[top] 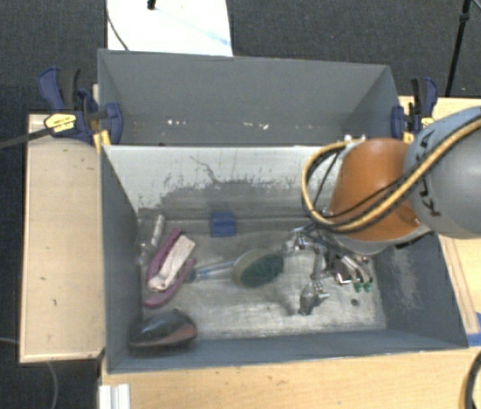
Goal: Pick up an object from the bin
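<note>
My gripper [312, 295] hangs low over the bin floor, right of centre and near the front wall, with bare floor beneath its tip. Just to its left lies a brush with a dark green oval head [260, 268] and a clear bluish handle pointing left. The small green bits at the gripper's right side are tips on its own metal parts. Nothing shows in the gripper's grasp.
A small blue block [222, 224] rests near the back wall. A pink and purple bundle [170, 262] lies along the left wall, and a dark rounded thing [162, 329] sits in the front left corner. The arm with its orange cover and cables overhangs the right side.
</note>
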You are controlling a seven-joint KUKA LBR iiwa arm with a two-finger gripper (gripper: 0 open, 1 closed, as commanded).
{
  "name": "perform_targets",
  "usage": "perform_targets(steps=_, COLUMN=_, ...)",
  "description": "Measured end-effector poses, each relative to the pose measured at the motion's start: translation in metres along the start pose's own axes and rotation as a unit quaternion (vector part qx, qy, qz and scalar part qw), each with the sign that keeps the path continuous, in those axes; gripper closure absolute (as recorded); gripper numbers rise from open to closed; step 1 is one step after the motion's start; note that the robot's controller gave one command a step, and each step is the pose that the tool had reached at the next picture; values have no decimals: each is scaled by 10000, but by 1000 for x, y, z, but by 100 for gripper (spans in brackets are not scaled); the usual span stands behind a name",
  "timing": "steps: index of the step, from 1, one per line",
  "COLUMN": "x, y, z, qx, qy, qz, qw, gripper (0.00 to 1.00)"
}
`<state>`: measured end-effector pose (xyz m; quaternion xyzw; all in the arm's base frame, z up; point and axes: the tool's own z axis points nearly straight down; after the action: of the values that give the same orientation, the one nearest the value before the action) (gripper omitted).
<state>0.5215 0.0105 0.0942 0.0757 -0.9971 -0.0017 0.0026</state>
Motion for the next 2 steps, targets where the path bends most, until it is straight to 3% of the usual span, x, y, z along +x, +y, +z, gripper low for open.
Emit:
perform_targets(steps=1, x=-34, y=-33, z=-4, qx=25, qy=-58, qz=189, qw=9998, gripper=0)
perform_targets(steps=2, x=-41, y=71, z=22, qx=13, qy=-57, qz=-600, qw=9982, gripper=0)
